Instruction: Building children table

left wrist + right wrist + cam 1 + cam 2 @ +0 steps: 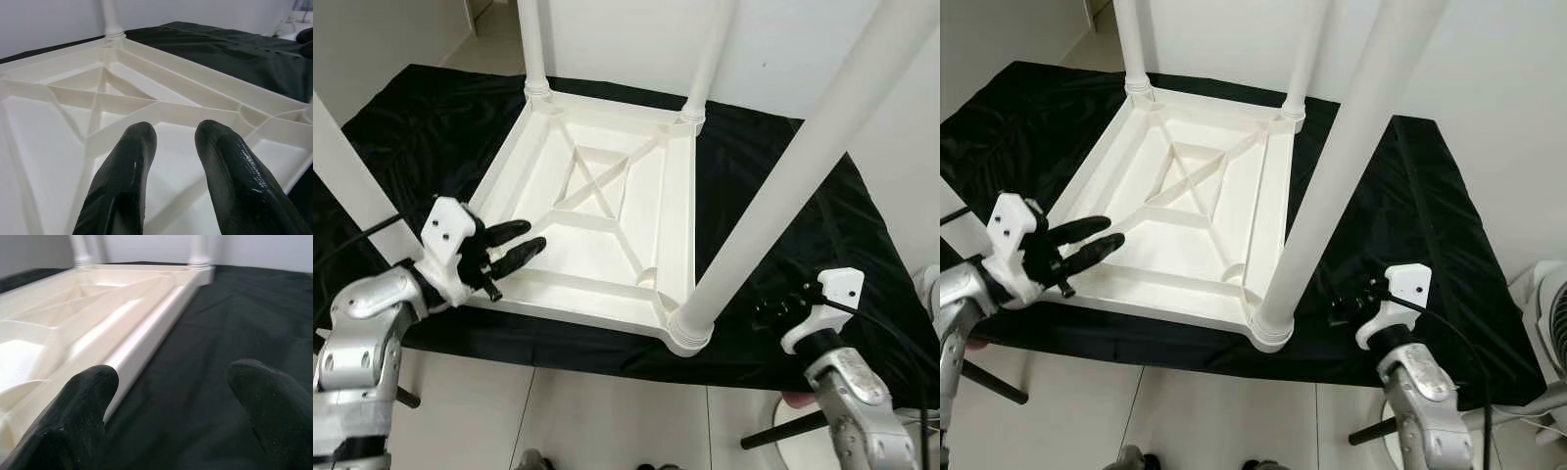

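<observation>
White plastic tabletop (597, 220) lies upside down on the black cloth (803, 225) with legs up, and I judge my left pincer (521, 245), fingers slightly parted and empty over its near edge, could shove it sideways, while my right pincer (1349, 305) hangs spread wide and empty beside the near leg (1332, 176).

Bright, even indoor light with soft shadows; the glossy black cloth (803, 196) shows faint sheen, and both wrist views show the near black fingers (122, 186) fairly sharply.
</observation>
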Robot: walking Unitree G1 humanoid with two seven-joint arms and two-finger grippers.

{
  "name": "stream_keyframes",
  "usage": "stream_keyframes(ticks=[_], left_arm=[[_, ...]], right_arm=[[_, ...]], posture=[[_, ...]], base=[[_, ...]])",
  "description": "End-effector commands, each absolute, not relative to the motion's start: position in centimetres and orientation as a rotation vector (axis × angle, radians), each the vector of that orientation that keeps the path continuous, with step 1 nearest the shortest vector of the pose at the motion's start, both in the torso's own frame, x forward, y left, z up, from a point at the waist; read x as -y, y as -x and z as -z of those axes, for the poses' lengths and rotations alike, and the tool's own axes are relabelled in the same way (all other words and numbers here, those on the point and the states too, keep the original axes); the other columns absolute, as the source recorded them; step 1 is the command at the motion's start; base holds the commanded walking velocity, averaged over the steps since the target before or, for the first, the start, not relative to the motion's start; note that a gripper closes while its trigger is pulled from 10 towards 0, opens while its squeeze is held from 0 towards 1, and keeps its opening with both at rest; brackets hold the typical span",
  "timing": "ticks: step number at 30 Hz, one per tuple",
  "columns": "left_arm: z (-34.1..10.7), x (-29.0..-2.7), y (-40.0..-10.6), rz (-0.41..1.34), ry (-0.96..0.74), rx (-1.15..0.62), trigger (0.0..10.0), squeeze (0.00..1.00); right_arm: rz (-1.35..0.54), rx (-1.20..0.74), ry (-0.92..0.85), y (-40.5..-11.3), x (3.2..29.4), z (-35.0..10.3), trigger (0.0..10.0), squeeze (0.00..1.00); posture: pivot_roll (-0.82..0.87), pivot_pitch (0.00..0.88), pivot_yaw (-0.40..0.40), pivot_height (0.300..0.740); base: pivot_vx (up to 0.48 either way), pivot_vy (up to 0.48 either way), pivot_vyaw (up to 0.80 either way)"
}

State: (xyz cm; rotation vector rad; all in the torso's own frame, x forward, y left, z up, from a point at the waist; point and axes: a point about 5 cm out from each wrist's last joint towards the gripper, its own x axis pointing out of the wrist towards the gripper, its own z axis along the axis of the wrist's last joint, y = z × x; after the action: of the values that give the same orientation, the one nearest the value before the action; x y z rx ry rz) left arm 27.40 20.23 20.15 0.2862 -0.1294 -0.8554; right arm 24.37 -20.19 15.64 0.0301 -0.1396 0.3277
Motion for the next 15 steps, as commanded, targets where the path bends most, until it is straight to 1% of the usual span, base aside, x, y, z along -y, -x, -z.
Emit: stream_keyframes(ticks=[1, 3, 4, 5, 8, 9, 11, 13, 15], left_arm=[[-20.2, -20.5, -27.0, 0.819, -0.288, 0.119, 10.0, 0.0], [-20.0, -20.5, -26.5, 0.806, -0.278, 0.103, 10.0, 0.0], [-19.6, -20.4, -25.8, 0.82, -0.278, 0.081, 10.0, 0.0], [-19.6, -20.4, -25.8, 0.82, -0.278, 0.081, 10.0, 0.0], [-18.7, -19.5, -24.0, 0.872, -0.281, 0.018, 10.0, 0.0], [-18.7, -19.5, -24.0, 0.872, -0.281, 0.018, 10.0, 0.0], [-18.6, -18.7, -23.2, 0.9, -0.279, 0.007, 10.0, 0.0], [-18.6, -18.6, -23.1, 0.905, -0.276, 0.009, 10.0, 0.0], [-18.5, -18.0, -22.6, 0.947, -0.286, -0.001, 10.0, 0.0]], right_arm=[[-0.364, 0.121, -0.036, -23.9, 20.6, -15.7, 10.0, 0.0], [-0.39, 0.115, -0.029, -23.7, 20.7, -15.8, 10.0, 0.0], [-0.441, 0.097, -0.026, -23.3, 20.7, -15.9, 10.0, 0.0], [-0.441, 0.097, -0.026, -23.3, 20.7, -15.9, 10.0, 0.0], [-0.59, 0.037, -0.005, -22.2, 20.3, -15.8, 10.0, 0.0], [-0.59, 0.037, -0.005, -22.2, 20.3, -15.8, 10.0, 0.0], [-0.695, -0.005, -0.007, -21.5, 20.2, -16.1, 10.0, 0.0], [-0.722, -0.015, -0.009, -21.3, 20.2, -16.1, 10.0, 0.0], [-0.836, -0.058, -0.011, -20.4, 19.9, -16.4, 10.0, 0.0]], posture=[[-0.01, 0.083, -0.051, 0.74], [-0.01, 0.08, -0.052, 0.74], [-0.01, 0.08, -0.053, 0.74], [-0.01, 0.08, -0.053, 0.74], [0.0, 0.074, -0.059, 0.74], [0.0, 0.074, -0.059, 0.74], [0.0, 0.068, -0.061, 0.74], [0.0, 0.067, -0.062, 0.74], [0.0, 0.064, -0.06, 0.74]], base=[[0.0, 0.0, 0.0], [0.0, 0.0, 0.0], [0.0, 0.0, 0.0], [0.0, 0.0, 0.0], [0.0, 0.0, 0.0], [0.0, 0.0, 0.0], [0.0, 0.0, 0.0], [0.0, 0.0, 0.0], [0.0, 0.0, 0.0]])
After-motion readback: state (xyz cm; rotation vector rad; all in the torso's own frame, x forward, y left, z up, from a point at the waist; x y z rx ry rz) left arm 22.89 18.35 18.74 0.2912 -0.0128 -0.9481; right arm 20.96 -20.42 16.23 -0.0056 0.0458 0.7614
